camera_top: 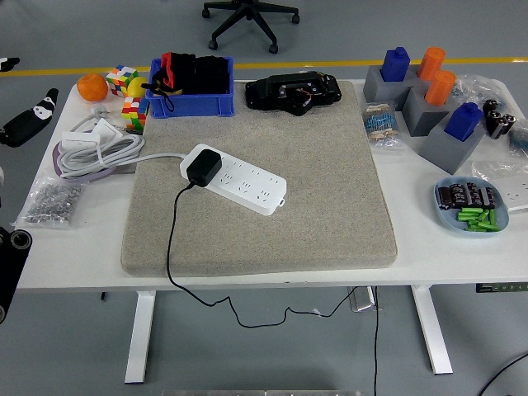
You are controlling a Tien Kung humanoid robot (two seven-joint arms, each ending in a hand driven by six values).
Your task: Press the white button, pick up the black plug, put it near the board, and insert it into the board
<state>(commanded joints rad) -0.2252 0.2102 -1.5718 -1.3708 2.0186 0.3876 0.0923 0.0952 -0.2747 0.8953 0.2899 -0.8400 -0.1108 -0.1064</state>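
White table [247, 276] w/ beige mat [330, 214], grey floor, office chair [247, 21] at top. Black plug [203, 167] seated in white board [235, 179] at its left end, cord [172, 239] trailing over near edge. Left arm [10, 264] cut off at lower-left edge; hand partly in view, fingers open. Right arm out of frame.

White table [247, 276], large beige mat [330, 214] across centre. Directly on tabletop, left: orange [92, 87], puzzle cubes [124, 79], blue bin [191, 103], coiled white cable [92, 153], bag of screws [51, 202]. Right: grey blocks holding blue and orange pegs [429, 107], blue dish of batteries [470, 206].
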